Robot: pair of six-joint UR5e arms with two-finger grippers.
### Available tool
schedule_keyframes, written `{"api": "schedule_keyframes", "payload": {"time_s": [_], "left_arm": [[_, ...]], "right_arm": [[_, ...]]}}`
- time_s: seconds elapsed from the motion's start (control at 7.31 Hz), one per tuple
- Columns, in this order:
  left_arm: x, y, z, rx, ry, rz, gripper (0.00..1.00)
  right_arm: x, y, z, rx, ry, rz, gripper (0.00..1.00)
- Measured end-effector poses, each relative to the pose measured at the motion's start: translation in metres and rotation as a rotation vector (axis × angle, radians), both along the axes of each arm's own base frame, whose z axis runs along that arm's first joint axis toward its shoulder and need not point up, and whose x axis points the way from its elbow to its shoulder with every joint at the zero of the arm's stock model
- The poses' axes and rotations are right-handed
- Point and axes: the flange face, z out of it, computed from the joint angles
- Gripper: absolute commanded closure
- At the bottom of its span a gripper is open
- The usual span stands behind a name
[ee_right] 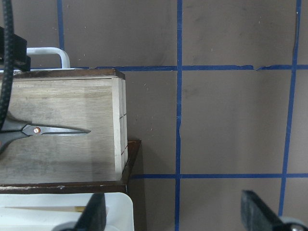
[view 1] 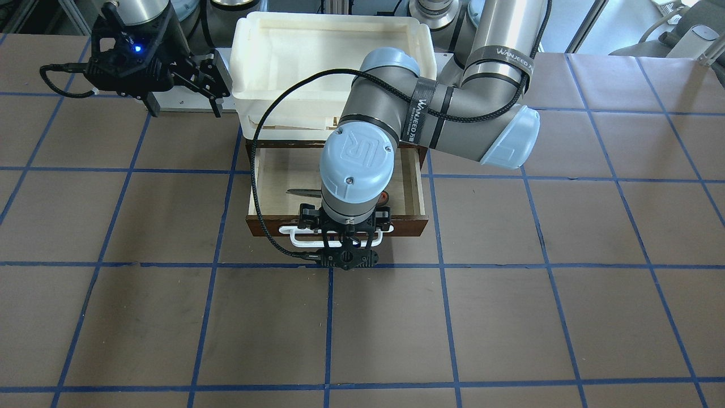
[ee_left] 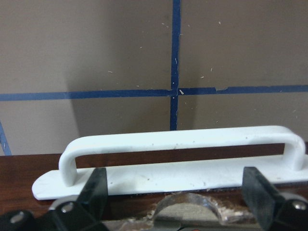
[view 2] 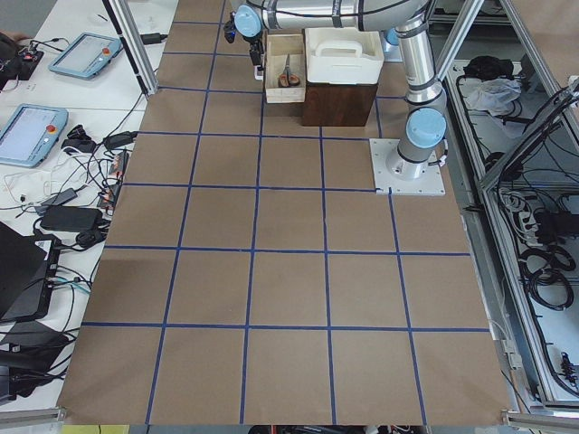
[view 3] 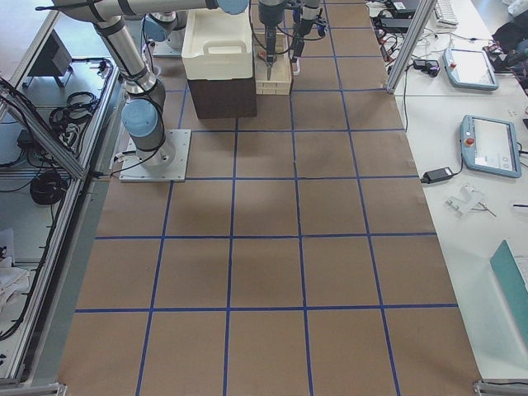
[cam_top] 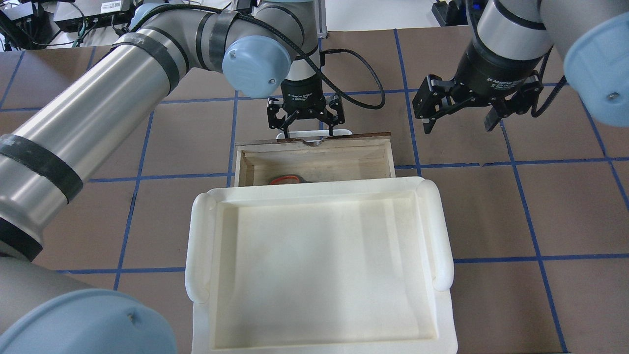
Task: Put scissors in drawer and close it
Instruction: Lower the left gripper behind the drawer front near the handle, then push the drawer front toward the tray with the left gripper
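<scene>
The scissors (ee_right: 43, 130) lie flat on the pale floor of the open drawer (cam_top: 314, 152), so the placing looks done. The left hand (cam_top: 309, 132) hangs at the drawer's chipped front edge by the white handle (ee_left: 178, 139), its fingers spread and holding nothing, probably to push the drawer shut. The right hand (cam_top: 458, 127), also spread and empty, hangs clear to the side over the worktop (view 1: 510, 317).

Brown paper-covered tabletop (view 1: 510, 317), gridded with blue tape lines.
A dark-brown wooden cabinet (view 2: 339, 104) stands on it, just behind the left gripper (cam_top: 308, 132) on the robot's side. A tape crossing (ee_left: 174, 91) lies below, just beyond that gripper. A white square base plate (view 2: 380, 181) rests on the paper well behind it.
</scene>
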Motion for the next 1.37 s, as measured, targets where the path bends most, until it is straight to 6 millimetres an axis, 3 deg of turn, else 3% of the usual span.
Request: {"api": "schedule_keyframes", "payload": {"time_s": [1.37], "left_arm": [[0.011,0.034,0.0,0.194,-0.063,0.06,0.0]], "right_arm": [[0.0,0.001,0.0,0.001,0.0,0.0,0.0]]}}
